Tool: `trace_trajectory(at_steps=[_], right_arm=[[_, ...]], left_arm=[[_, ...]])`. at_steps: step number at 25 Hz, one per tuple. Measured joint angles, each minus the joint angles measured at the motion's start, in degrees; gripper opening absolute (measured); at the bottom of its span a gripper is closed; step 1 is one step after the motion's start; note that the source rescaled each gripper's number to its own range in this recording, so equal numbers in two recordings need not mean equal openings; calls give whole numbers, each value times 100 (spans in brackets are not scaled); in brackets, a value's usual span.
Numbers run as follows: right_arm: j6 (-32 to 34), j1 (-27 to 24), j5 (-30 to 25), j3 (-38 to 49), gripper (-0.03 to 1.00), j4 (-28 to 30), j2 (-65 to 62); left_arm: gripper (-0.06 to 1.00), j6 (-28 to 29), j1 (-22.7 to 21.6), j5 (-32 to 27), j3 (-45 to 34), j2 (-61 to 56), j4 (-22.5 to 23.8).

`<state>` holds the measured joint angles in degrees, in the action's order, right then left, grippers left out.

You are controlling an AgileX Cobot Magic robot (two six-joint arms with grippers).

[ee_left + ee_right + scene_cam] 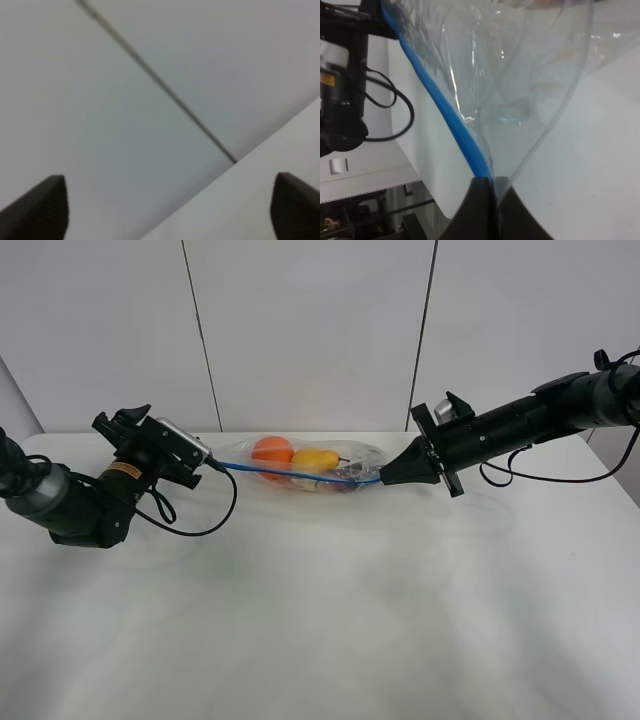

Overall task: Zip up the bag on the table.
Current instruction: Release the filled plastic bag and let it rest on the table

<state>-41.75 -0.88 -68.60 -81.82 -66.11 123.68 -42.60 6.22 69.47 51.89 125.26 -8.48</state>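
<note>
Bag (360, 455) is lying on table (320, 620), zipper (447, 117) seemingly almost closed; right gripper (491, 181) is pinching its end, left gripper's (208, 459) fingers sitting apart.

Looks like a robotics lab bench, not anyone's kitchen

One black jointed robot arm on the left (75, 502) and another on the right (520, 420), trailing loose black cables (232, 502), sit over a big plain white desk (320, 620). Blank white wall panels (310, 330) with dark seams stand behind. A clear crinkly zip bag of fruit (300, 465) lies between the arms, and there's blurry dark framing (395, 210) past the desk edge.
</note>
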Motion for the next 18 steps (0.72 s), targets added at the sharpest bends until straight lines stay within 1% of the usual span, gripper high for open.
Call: trace_trajectory(at_steps=[3, 6, 7, 10, 12, 14, 17, 18], right_arm=[[6, 0, -1, 0, 0, 0, 0], [11, 0, -1, 0, 0, 0, 0], [11, 0, -1, 0, 0, 0, 0], [12, 0, -6, 0, 0, 6, 0], [12, 0, -6, 0, 0, 6, 0], [18, 0, -6, 0, 0, 6, 0], [18, 0, -6, 0, 0, 10, 0], [18, 0, -6, 0, 0, 10, 0]], left_arm=[[99, 416, 0, 0, 0, 0, -594], [100, 1202, 0, -76, 0, -10, -1095], [100, 1368, 0, -196, 0, -33, -1187], [100, 1608, 0, -997, 31, -232, -1270], [100, 1679, 0, -1795, 163, -446, -1282], [100, 1725, -19, -2762, 379, -713, -1282], [100, 1752, -147, -4620, 926, -986, -1282], [100, 1760, -216, -5330, 1168, -1035, -1282]])
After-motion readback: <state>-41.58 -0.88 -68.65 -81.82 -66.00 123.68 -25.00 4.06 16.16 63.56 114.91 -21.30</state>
